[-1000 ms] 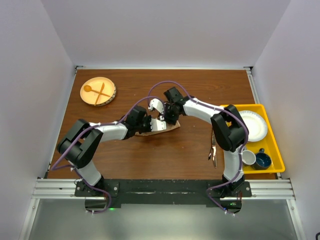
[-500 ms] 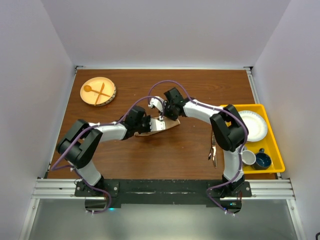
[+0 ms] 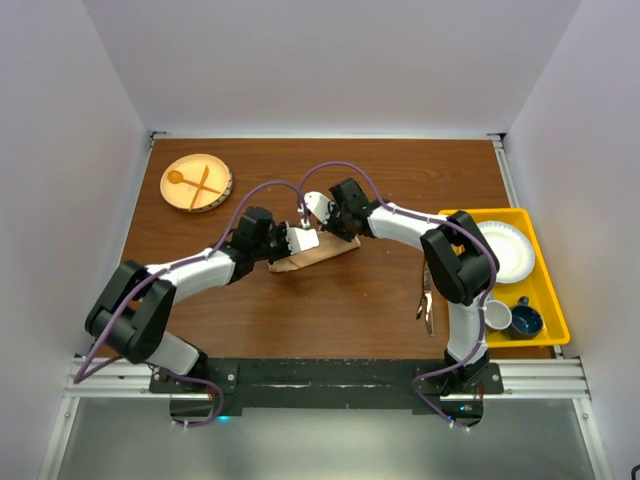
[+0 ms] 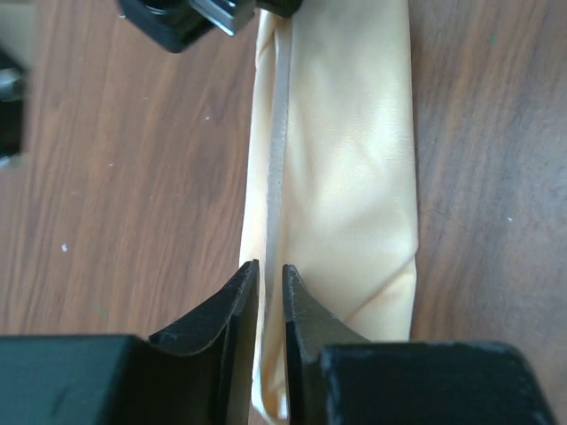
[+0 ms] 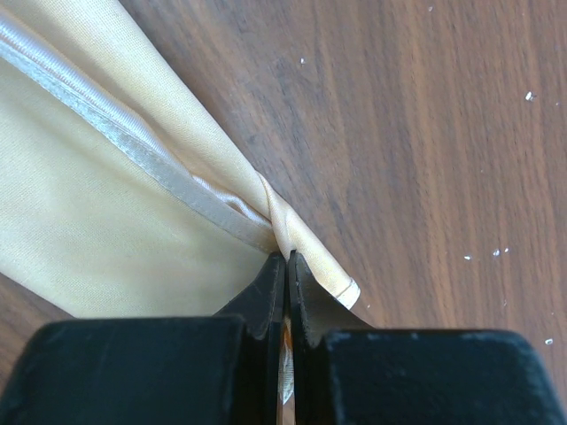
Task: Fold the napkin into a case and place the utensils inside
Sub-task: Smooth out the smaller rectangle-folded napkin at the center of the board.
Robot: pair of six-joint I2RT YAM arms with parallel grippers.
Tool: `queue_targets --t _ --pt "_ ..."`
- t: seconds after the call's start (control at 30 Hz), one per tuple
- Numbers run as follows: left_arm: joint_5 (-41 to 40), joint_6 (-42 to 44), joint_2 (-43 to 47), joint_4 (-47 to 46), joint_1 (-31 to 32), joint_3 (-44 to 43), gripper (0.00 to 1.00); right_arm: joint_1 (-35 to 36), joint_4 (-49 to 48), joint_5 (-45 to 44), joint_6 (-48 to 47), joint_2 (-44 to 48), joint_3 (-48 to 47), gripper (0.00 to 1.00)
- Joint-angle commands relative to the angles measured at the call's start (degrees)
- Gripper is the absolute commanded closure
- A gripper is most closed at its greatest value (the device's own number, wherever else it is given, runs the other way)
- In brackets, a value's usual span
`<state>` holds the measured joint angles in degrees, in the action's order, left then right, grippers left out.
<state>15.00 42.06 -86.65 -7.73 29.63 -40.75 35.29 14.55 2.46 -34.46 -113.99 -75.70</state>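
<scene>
The peach-orange napkin (image 3: 318,256) lies folded into a narrow strip mid-table. In the left wrist view the strip (image 4: 354,159) runs away from me. My left gripper (image 3: 314,242) (image 4: 270,274) hovers over the strip's left end, in line with its hem. The jaws are a narrow gap apart with nothing pinched. My right gripper (image 3: 335,238) (image 5: 287,258) is shut on a raised fold of the napkin (image 5: 133,221) beside its corner. Its black fingers (image 4: 168,22) show at the strip's far end. The dark utensils (image 3: 425,300) lie on the table near the yellow tray.
A round wooden plate (image 3: 222,188) with a pale wooden spoon and fork sits at the back left. A yellow tray (image 3: 548,300) at the right edge holds a white plate (image 3: 505,250), a white cup (image 3: 497,317) and a blue cup (image 3: 525,322).
My left gripper has drawn back to the left along the napkin. The right gripper has stayed in place, still on the napkin. The strip has stayed in about the same place.
</scene>
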Motion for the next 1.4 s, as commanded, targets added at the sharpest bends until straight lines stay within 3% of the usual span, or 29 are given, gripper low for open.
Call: queue_targets --t 0.0,0.07,0.23,0.33,0.47,0.63,0.73,0.83,0.97,1.07,1.37 --pt "1.87 -2.42 4.82 -1.94 -0.36 2.52 0.77 -0.75 2.59 -2.63 0.53 -0.88 2.14 1.0" --pt "1.87 -3.12 5.44 -2.2 -1.23 2.7 0.76 -0.66 2.77 -2.63 0.62 -1.05 2.14 1.0" --pt "9.94 -11.72 6.41 1.39 -8.43 -1.24 0.57 -0.66 2.77 -1.32 0.01 -0.79 2.22 1.0" --pt "17.12 -21.91 5.88 9.98 -12.65 -6.51 0.57 -0.75 2.94 -1.14 -0.08 -0.7 2.23 1.0" --pt "25.84 -35.89 7.54 14.39 -20.64 -8.2 0.57 -0.75 3.12 -1.05 0.0 -0.7 2.05 1.0" --pt "38.15 -44.59 10.36 15.56 -19.71 -4.62 0.62 -0.75 4.35 -0.97 1.14 -1.23 0.74 1.0" --pt "38.08 -50.04 8.35 11.96 -17.68 -1.71 0.68 -0.66 4.88 -0.97 1.85 -1.58 0.03 1.0" --pt "36.95 -59.53 3.19 1.95 -16.71 -0.38 0.73 -0.66 4.7 -1.05 1.94 -1.58 0.11 1.0" --pt "36.76 -69.47 -4.56 -11.12 -16.53 -1.52 0.76 -0.66 4.35 -1.4 1.85 -1.49 0.2 1.0" --pt "36.76 -74.57 -9.23 -15.98 -15.22 -4.24 0.76 -0.66 4.26 -1.67 1.94 -1.58 0.2 1.0" --pt "31.58 -77.93 -19.25 -12.87 -14.6 -5.04 0.76 -0.66 3.91 -1.84 2.81 -1.4 0.2 1.0"
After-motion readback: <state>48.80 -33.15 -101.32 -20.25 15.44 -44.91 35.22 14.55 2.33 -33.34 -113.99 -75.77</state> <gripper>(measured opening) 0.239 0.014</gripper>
